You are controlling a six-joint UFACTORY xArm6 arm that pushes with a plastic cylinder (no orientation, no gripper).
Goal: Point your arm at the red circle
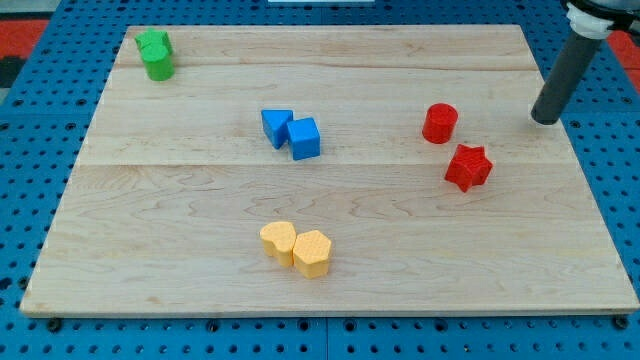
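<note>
The red circle [439, 123] is a short red cylinder right of the board's middle. A red star block [468, 167] lies just below it and slightly to its right, apart from it. My tip [545, 120] is the lower end of the dark rod near the board's right edge. It stands to the right of the red circle, about a hand's width away, and touches no block.
Two blue blocks [292, 133] touch each other near the board's middle. Two yellow blocks [296, 247] touch at the view's bottom centre. Two green blocks [155, 54] are at the top left corner. The wooden board [200, 200] lies on a blue pegboard.
</note>
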